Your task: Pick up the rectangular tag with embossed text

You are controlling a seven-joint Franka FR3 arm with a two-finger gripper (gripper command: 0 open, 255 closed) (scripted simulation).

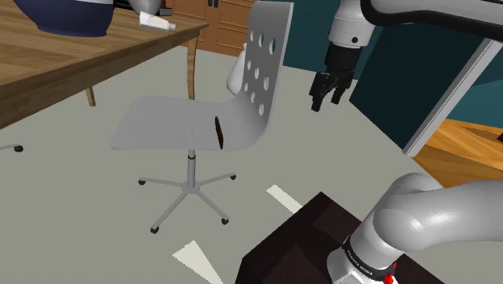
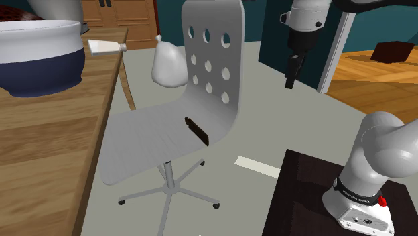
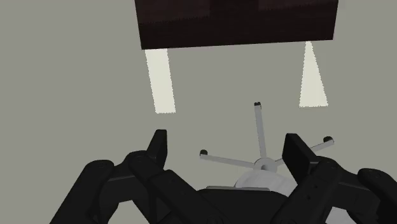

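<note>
The all-black two-finger gripper [image 1: 325, 98] hangs in the air on the shoulder view's right of the backrest of a light grey moulded swivel chair [image 1: 161, 121], level with its upper half and clear of it, pointing down toward the grey floor. In the wrist view its black fingers [image 3: 159, 149] stand well apart with nothing between them but the floor and the chair's spoked metal base [image 3: 264, 164] far below. The dark brown rectangular tag [image 2: 197, 130] lies on the chair, just where the seat curves up into the perforated backrest. Its long axis runs along that bend, across the width of the chair: in the second exterior view it slants from upper left to lower right, and in the shoulder view it shows as a narrow, nearly upright sliver. Any lettering on it cannot be made out. The tag is well apart from the gripper, lower and on the other side of the backrest. A brown wooden table [image 1: 81, 64] stands beyond the seat's front edge, carrying a large dark blue and white bowl [image 2: 37, 57] and a small white tube [image 2: 106, 45] near its corner. A pale rounded sack [image 2: 167, 66] shows behind the backrest. The arm's dark box stand [image 2: 308, 181] sits near the chair's base, with pale strips [image 3: 159, 79] on the floor beside it.
</note>
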